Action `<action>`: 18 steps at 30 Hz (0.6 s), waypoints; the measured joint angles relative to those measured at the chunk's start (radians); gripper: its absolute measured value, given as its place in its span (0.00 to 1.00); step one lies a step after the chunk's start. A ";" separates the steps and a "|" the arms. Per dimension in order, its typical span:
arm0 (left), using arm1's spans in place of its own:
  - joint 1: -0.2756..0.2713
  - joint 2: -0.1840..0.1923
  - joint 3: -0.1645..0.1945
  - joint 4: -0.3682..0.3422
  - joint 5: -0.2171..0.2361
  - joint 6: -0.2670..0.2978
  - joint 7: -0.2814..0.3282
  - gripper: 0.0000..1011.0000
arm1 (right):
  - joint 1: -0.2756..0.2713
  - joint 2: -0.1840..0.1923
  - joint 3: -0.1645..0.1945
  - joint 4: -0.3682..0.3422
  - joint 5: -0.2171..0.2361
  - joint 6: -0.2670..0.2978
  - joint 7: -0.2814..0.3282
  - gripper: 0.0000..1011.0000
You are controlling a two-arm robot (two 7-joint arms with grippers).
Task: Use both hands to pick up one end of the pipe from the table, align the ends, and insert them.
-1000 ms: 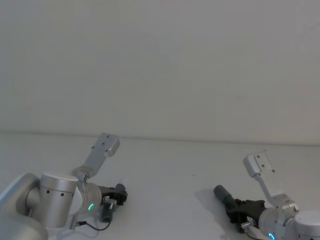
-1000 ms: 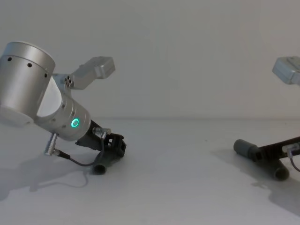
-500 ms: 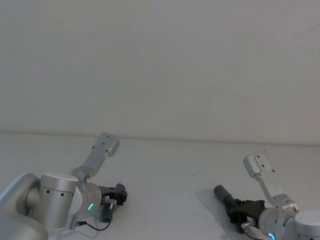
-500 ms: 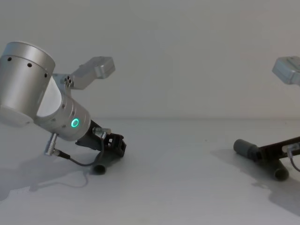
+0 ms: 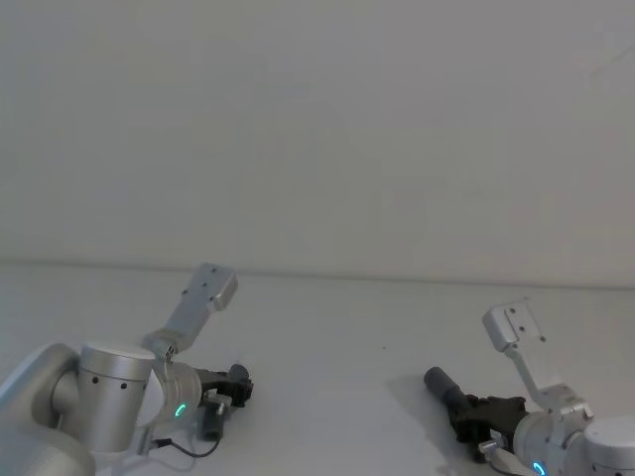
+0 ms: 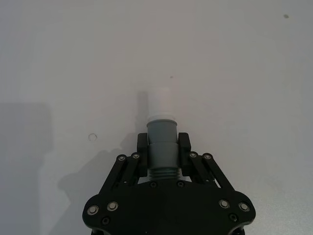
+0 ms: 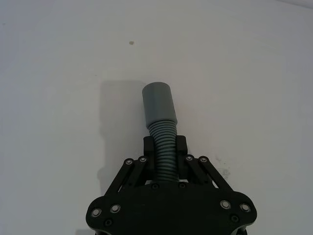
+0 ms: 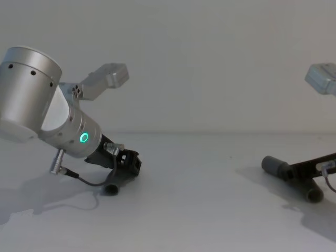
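Observation:
My left gripper [image 6: 163,144] is shut on the pipe piece that has a smooth grey collar [image 6: 161,139] and a narrow white tip [image 6: 160,105], which pokes out past the fingers low over the white table [image 6: 234,73]. In the head view this gripper [image 5: 234,386] sits at the lower left, and in the chest view the gripper [image 8: 134,162] has the hose's tail end [image 8: 111,189] on the table. My right gripper [image 7: 165,147] is shut on the ribbed hose [image 7: 164,147] of the other piece, its wide grey cuff [image 7: 158,103] sticking out in front. That cuff [image 5: 439,382] lies at the lower right, also as the cuff [image 8: 274,166] in the chest view.
A plain pale wall [image 5: 317,129] rises behind the table's far edge. Bare white table [image 8: 205,199] lies between the two grippers. A thin black cable [image 8: 86,181] loops from the left wrist to its gripper.

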 joint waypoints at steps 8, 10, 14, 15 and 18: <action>-0.015 -0.001 0.015 0.014 0.010 0.000 -0.010 0.32 | 0.000 0.000 0.000 0.000 0.000 0.000 0.000 0.22; -0.029 -0.001 0.028 0.023 0.018 -0.001 -0.025 0.32 | 0.000 0.000 0.000 0.000 0.000 0.000 0.000 0.22; -0.057 0.002 0.055 0.034 0.034 -0.002 -0.051 0.32 | 0.000 0.000 0.000 0.000 0.000 0.000 0.000 0.22; -0.062 0.002 0.059 0.036 0.035 -0.002 -0.055 0.32 | 0.000 0.000 0.000 0.000 0.000 0.000 0.000 0.22; -0.086 0.008 0.078 0.038 0.048 -0.002 -0.075 0.32 | 0.000 0.000 0.000 0.000 0.000 0.000 0.000 0.22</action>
